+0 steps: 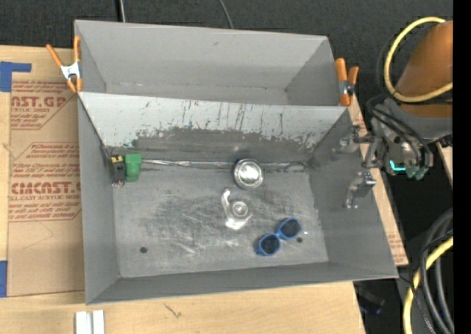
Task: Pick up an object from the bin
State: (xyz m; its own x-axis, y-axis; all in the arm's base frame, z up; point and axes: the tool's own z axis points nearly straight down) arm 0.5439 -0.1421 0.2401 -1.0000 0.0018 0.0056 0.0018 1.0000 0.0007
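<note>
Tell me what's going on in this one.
The arm's pincer hangs at the right wall of the grey bin, away from the loose things. On the floor lie a shiny round metal piece, a clear piece beside it, a blue pair of rings and, far left, a green block. None is picked yet.

Soft, even light from above falls on the grey metal bin [199, 53]. Its upper back wall is pale and flat-lit, while the floor reads darker, with scuffed patches giving off a dull sheen. A shiny silver round object [248, 173] near the floor's middle carries the brightest glare, and the clear piece [237, 211] just in front of it glints. The blue pieces [278, 237] throw only a faint shadow. Beyond the far rim, the ground lies in near-darkness.
</note>
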